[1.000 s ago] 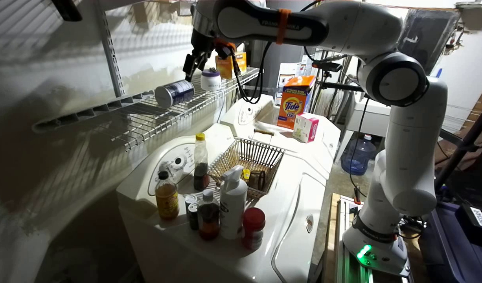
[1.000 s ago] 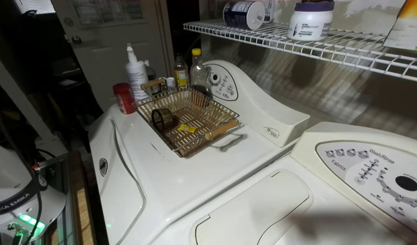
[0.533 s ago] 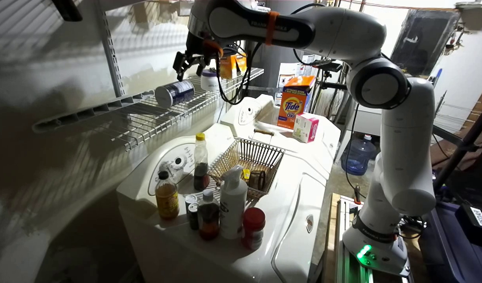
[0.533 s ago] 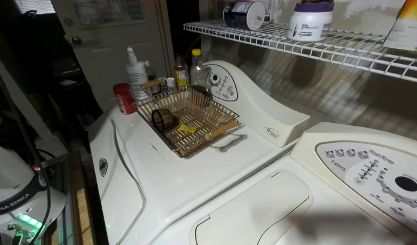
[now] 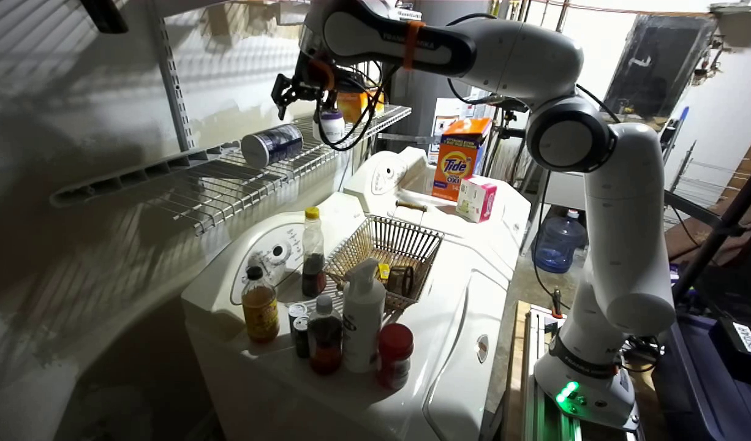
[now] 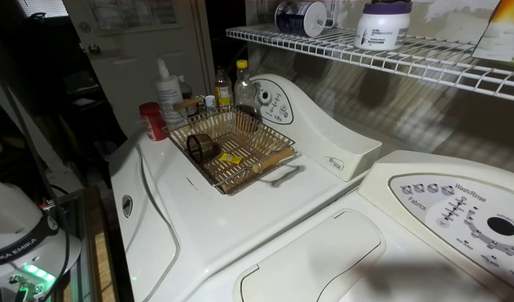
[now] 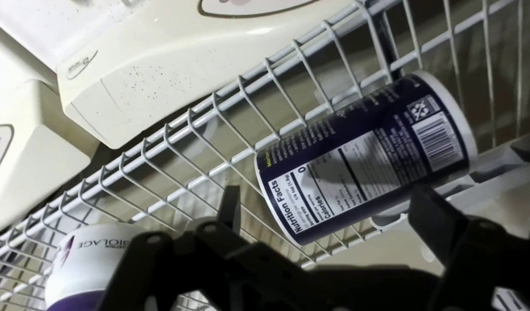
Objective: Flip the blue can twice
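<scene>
The blue can lies on its side on the white wire shelf. It also shows in an exterior view, with its pale end and a small spout toward the camera. In the wrist view the can shows its white nutrition label and barcode, tilted across the picture. My gripper is open above the shelf, over the can and apart from it. In the wrist view the gripper has its fingers spread wide with nothing between them; the can lies beyond the fingertips.
A white jar with a purple lid stands beside the can on the shelf, close under the gripper. An orange box stands further along. Below are a basket, several bottles and a Tide box on the machines. The wall stands behind the shelf.
My gripper has stayed wide open, turning as the arm shifted left in an exterior view. The can has stayed in place on its side.
</scene>
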`<state>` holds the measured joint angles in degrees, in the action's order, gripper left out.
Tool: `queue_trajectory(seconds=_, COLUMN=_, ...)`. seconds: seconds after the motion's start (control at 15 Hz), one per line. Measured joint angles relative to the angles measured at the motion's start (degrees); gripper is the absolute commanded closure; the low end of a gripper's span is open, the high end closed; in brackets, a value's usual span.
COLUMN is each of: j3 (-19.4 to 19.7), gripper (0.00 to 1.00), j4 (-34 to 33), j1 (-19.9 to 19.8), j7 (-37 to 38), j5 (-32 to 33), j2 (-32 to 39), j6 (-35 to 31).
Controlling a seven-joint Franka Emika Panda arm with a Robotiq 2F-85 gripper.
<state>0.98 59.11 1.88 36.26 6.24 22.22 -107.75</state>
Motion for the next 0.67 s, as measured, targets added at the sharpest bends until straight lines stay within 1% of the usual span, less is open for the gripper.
queue_trajectory(seconds=0.27, j3=0.1, gripper=0.0, j4=-0.7, j1=-0.4, j7=9.5, j5=-1.2, j2=1.5, j6=0.0)
queue_trajectory(seconds=0.67, j3=0.1, gripper=0.0, j4=-0.8, j1=-0.4, j7=11.7, j5=-1.3, j2=1.8, j6=-0.3)
